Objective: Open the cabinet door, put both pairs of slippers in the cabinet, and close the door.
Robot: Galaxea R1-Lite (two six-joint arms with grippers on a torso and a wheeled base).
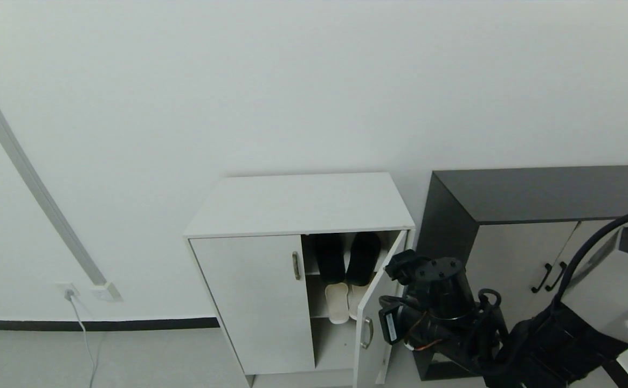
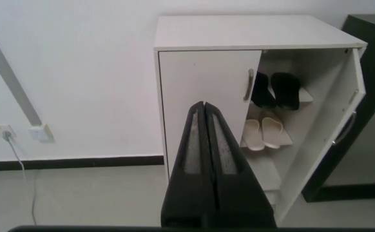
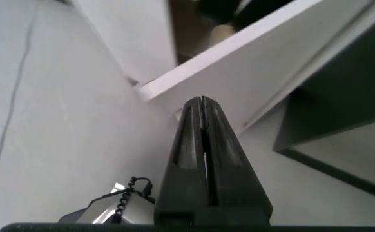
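The white cabinet (image 1: pixel 297 205) has its right door (image 1: pixel 377 302) swung partly open and its left door (image 1: pixel 254 302) closed. Black slippers (image 1: pixel 346 258) lie on the upper shelf, with white slippers (image 1: pixel 342 302) on the shelf below. My right arm (image 1: pixel 437 291) is just outside the open door. Its gripper (image 3: pixel 202 100) is shut with nothing in it, and its tip is close to the door's (image 3: pixel 271 58) handle. My left gripper (image 2: pixel 204 105) is shut and empty, some way in front of the cabinet (image 2: pixel 200 84). That view shows the black slippers (image 2: pixel 281 90) and the white slippers (image 2: pixel 265 132) inside.
A black cabinet (image 1: pixel 535 194) stands directly right of the white one, close behind the open door. On the wall at the left are a socket with a cable (image 1: pixel 69 294) and a slanted grey conduit (image 1: pixel 28 172). Bare floor (image 1: pixel 103 355) lies left of the white cabinet.
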